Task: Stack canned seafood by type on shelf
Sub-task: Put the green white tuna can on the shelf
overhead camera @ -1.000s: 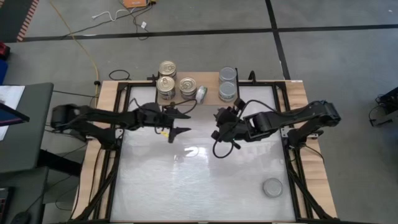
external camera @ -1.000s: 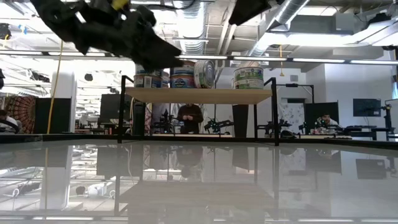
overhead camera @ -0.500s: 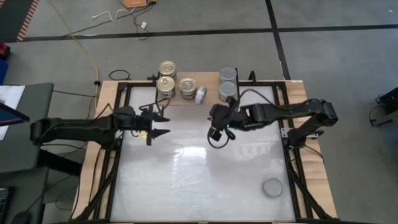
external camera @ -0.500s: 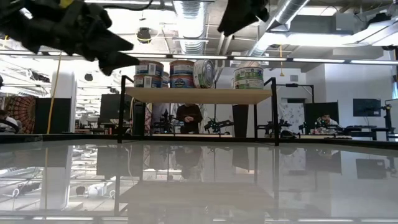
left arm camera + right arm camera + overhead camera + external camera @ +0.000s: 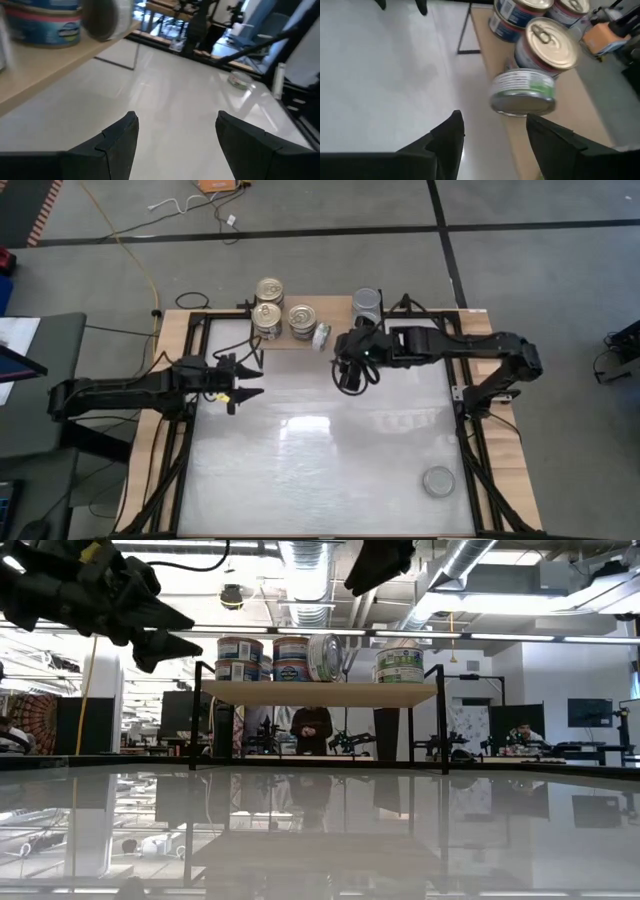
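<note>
Cans (image 5: 268, 317) crowd the shelf (image 5: 340, 306); one lies tipped (image 5: 523, 93).

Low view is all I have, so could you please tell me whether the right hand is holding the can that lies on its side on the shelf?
Observer: No. The right hand is open and empty. The tipped can lies just ahead of it, at the front edge of the shelf.
Operator: Thank you. Is any can off the shelf?
Observer: One. A silver-lidded can stands on the table, far from the shelf, near the corner on the right arm's side.
Operator: And the left hand?
Observer: The left hand is open and empty, over the table short of the shelf.
</note>
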You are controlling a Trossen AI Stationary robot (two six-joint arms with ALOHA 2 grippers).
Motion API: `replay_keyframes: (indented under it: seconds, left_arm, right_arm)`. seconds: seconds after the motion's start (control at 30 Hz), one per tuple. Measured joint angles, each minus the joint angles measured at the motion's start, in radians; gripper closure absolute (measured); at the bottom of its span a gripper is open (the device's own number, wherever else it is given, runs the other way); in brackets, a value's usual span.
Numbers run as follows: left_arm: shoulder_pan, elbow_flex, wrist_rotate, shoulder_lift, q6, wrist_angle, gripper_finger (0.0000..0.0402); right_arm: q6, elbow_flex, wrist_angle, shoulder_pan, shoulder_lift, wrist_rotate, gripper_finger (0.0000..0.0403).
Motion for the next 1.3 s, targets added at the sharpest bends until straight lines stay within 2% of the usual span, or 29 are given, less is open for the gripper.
replay_keyframes:
  seconds: [0.2, 0.33, 0.67, 0.83, 1.1, 1.2, 1.3]
  left_arm:
    - [0.0, 0.0, -0.1, 0.001, -0.053, -0.022, 0.0148]
    - [0.0, 0.0, -0.189, 0.001, -0.056, -0.047, 0.0148]
    - [0.0, 0.0, -0.375, 0.001, -0.049, -0.068, 0.0148]
    - [0.0, 0.0, -0.384, 0.002, -0.057, -0.068, 0.0148]
    - [0.0, 0.0, -0.385, 0.002, -0.085, -0.068, 0.0148]
    - [0.0, 0.0, -0.385, 0.002, -0.099, -0.073, 0.0148]
    - [0.0, 0.0, -0.385, 0.002, -0.117, -0.09, 0.0148]
  right_arm:
    - [-0.099, 0.0, -0.011, -0.042, 0.0, 0.0, 0.0155]
    - [-0.153, -0.001, -0.038, -0.062, 0.0, -0.001, 0.0136]
    - [-0.436, -0.001, -0.069, -0.115, 0.0, 0.0, 0.0029]
    - [-0.46, -0.001, -0.076, -0.133, 0.0, 0.0, 0.0006]
    - [-0.719, -0.002, -0.044, -0.178, 0.021, -0.002, 0.0014]
    - [-0.731, 0.023, -0.061, -0.221, 0.054, -0.067, 0.0015]
    - [-0.738, 0.089, -0.109, -0.255, 0.114, -0.087, 0.0015]
